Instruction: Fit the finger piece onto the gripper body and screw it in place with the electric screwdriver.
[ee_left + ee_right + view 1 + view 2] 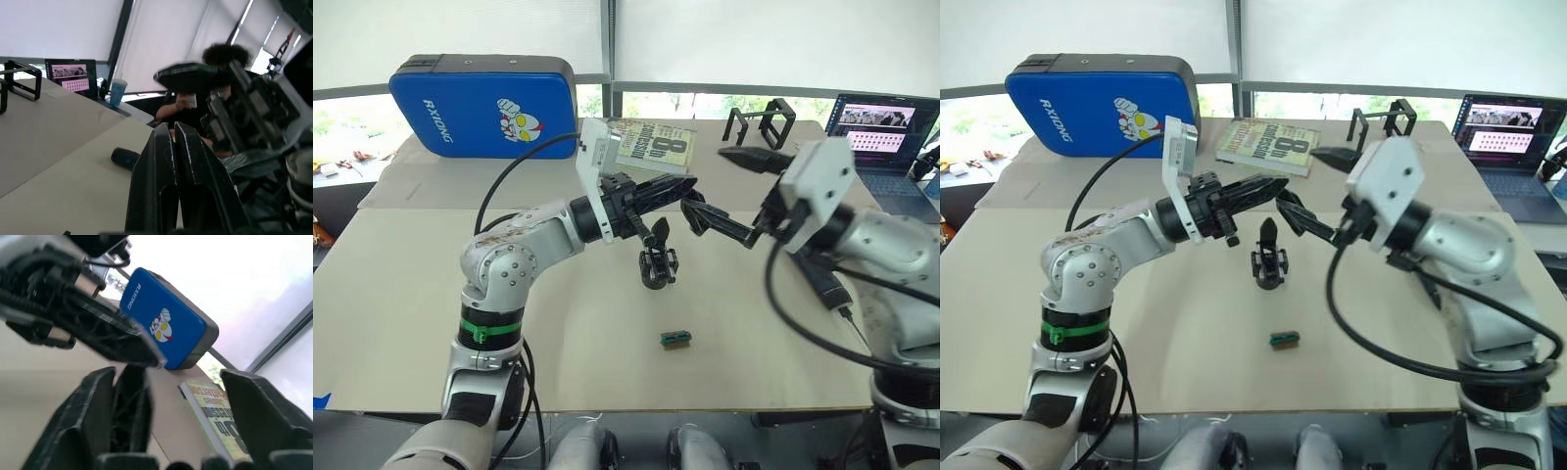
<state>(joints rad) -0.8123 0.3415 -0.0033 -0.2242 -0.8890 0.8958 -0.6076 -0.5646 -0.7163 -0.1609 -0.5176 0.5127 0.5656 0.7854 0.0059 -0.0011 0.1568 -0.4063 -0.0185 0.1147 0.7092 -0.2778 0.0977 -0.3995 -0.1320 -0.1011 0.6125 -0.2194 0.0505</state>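
Nearest the robot, a tiny green-and-black block (pixel 675 340) lies on the surface (pixel 401 323), below both grippers and apart from the work.

Just beyond it the gripper body (pixel 658 262) stands upright on its round base, directly under the spot where the two grippers meet. It probably stands there so the finger piece can be lowered onto it from above.

The left gripper (pixel 683 185) reaches in from the left with its two fingers pressed together, nothing visibly between them. The right gripper (pixel 691 208) comes in from the right, spread wide. In the right wrist view a dark tapered part, probably the finger piece (pixel 131 411), rests against one of its fingers; whether it is truly gripped cannot be told.

The electric screwdriver (pixel 822 279) lies on the surface under the right arm, apparently waiting for the screwing step.

Beyond the grippers lie a book (pixel 656 145), black open-frame brackets (pixel 759 125) and a blue case (pixel 481 106).
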